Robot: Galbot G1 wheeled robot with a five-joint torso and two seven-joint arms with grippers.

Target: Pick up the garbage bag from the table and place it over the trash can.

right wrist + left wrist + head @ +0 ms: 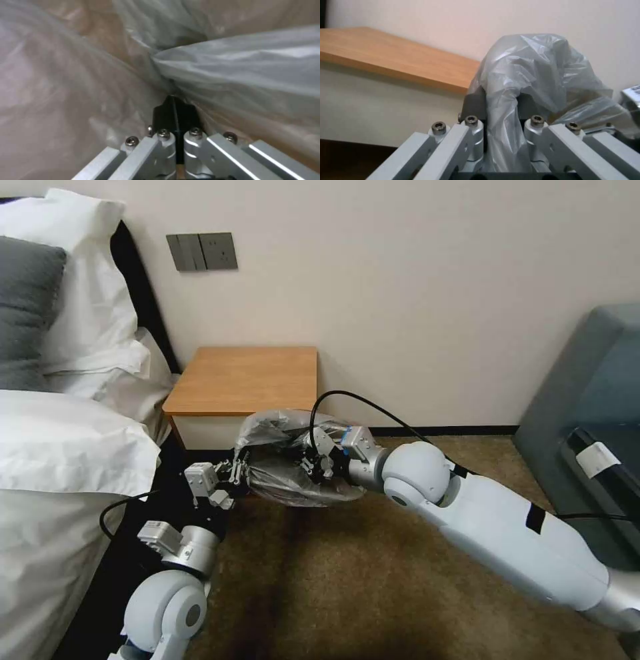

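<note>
The garbage bag (293, 460) is translucent grey, the tabletop (247, 380) orange-brown wood over a white drawer front (207, 432), the carpet (347, 580) mottled olive-brown, the wall (400, 280) cream.

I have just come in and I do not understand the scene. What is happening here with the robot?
The robot holds a garbage bag in the air with its left arm, in front of the table and low above the carpet. The left gripper is shut on a fold of the bag, and the right gripper is shut on nothing, inside the open bag. The bag hangs crumpled from the left gripper, off the table.
</note>
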